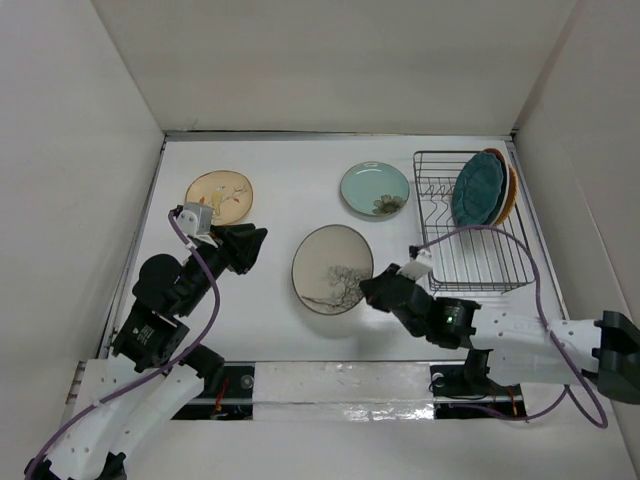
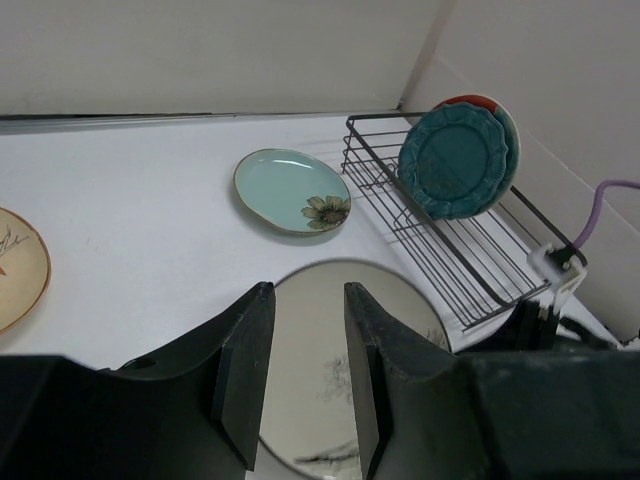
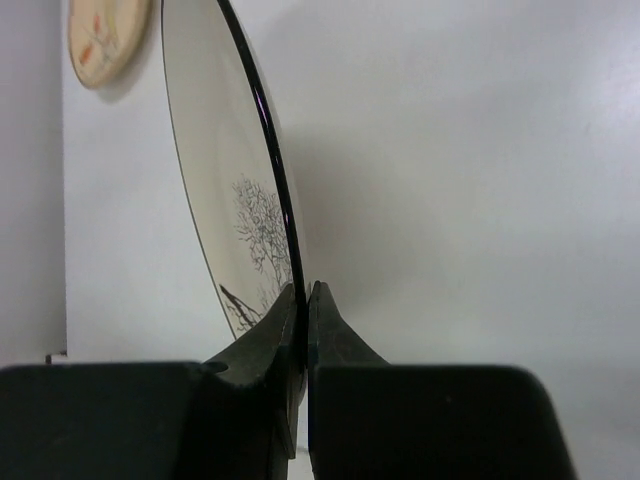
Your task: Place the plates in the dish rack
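The dark-rimmed cream plate with a tree drawing (image 1: 332,268) (image 2: 400,310) (image 3: 215,170) is held tilted above mid-table. My right gripper (image 1: 368,290) (image 3: 305,295) is shut on its right rim, one finger above and one below. My left gripper (image 1: 258,243) (image 2: 305,290) hangs open and holds nothing, left of that plate and above the table. A tan floral plate (image 1: 219,197) (image 2: 15,265) (image 3: 105,35) lies at the back left. A pale blue-green plate with a flower (image 1: 375,189) (image 2: 290,190) lies left of the dish rack (image 1: 480,262) (image 2: 440,250). In the rack a dark teal scalloped plate (image 1: 477,188) (image 2: 455,160) stands upright with an orange one (image 1: 510,190) (image 2: 470,100) behind it.
White walls close in the table at the left, back and right. The rack stands against the right wall, and its near half holds only bare wires. A purple cable (image 1: 500,232) arches from my right arm over the rack's near end.
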{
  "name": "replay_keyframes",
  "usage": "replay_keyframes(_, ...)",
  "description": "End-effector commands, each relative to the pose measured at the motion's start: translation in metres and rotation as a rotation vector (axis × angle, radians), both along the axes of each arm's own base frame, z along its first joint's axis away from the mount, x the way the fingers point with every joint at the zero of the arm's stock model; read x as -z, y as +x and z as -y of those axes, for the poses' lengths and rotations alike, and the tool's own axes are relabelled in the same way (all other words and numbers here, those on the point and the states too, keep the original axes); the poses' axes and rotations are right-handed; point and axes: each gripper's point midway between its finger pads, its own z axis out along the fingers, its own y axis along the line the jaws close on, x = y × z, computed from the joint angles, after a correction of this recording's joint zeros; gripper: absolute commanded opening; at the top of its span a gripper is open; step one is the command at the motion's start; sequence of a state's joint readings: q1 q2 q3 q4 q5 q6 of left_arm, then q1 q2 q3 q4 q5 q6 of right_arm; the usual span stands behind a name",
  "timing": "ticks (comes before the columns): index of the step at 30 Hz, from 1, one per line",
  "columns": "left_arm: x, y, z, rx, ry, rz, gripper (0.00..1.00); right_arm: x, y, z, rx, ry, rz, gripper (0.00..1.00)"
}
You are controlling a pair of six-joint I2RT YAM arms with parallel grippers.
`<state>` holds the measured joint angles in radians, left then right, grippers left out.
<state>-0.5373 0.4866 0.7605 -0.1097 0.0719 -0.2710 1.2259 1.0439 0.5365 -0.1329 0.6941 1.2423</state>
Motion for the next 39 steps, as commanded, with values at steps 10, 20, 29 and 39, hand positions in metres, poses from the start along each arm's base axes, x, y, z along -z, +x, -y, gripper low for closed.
replay_keyframes(10, -0.017, -0.008, 0.003, 0.035, -0.04, 0.063, 0.31, -0.235, 0.121, 0.156, 0.399, -0.238, 0.524, 0.0)
replay_keyframes(20, -0.018, -0.009, 0.001, 0.029, -0.041, 0.068, 0.31, -0.278, 0.162, 0.284, 0.656, -0.754, 0.433, 0.0)
replay_keyframes(29, -0.016, -0.007, 0.002, 0.024, -0.036, 0.061, 0.31, -0.274, 0.197, 0.321, 0.639, -0.912, 0.326, 0.0)
replay_keyframes(39, -0.015, -0.005, 0.0, 0.015, -0.032, 0.057, 0.31, -0.21, 0.228, 0.324, 0.542, -0.975, 0.164, 0.0)
